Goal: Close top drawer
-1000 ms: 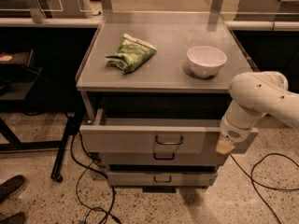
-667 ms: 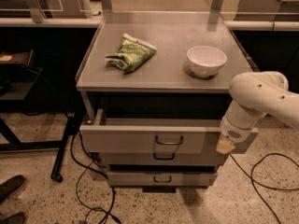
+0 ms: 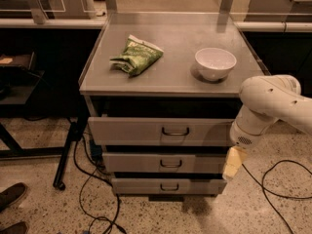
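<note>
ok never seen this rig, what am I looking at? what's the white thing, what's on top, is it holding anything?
There is one picture, from a camera looking down at the front of a grey cabinet; its mounting isn't known. The white thing on the right is the robot's arm. Its gripper hangs just below the right end of the top drawer, which is pushed shut. Nothing shows in the gripper, and I can't tell if it touches the drawer. On the cabinet top lie a green snack bag and a white bowl.
</note>
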{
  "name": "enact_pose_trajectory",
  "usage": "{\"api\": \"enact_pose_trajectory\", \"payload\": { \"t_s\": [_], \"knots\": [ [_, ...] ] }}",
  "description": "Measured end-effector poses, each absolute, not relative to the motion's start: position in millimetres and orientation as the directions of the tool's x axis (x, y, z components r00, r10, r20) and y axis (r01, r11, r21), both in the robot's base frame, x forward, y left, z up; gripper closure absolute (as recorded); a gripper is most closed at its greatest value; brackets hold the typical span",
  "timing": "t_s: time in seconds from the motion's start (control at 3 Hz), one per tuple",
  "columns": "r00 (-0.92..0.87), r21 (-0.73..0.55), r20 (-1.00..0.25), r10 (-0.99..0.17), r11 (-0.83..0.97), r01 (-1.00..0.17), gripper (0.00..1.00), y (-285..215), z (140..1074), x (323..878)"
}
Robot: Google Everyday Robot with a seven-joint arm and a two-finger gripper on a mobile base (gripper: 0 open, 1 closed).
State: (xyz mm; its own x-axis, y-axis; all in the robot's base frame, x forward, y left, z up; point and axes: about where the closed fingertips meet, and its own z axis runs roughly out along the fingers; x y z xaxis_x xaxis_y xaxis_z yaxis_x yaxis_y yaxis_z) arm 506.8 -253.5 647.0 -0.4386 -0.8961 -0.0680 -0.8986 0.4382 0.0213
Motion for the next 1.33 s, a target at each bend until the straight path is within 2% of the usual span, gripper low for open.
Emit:
{"api": "enact_pose_trajectory", "payload": {
  "t_s": [0.33, 1.0, 1.33],
  "knots": [
    [-0.439, 0.021, -0.068, -0.896, 0.438, -0.899, 0.00, -253.5, 647.0, 506.8],
    [-0.439, 0.021, -0.068, -0.896, 0.438, -0.899, 0.41, -253.5, 647.0, 506.8],
    [-0.435, 0.018, -0.071, -0.898, 0.435, -0.900, 0.66, -252.3, 648.2, 507.9]
  ]
}}
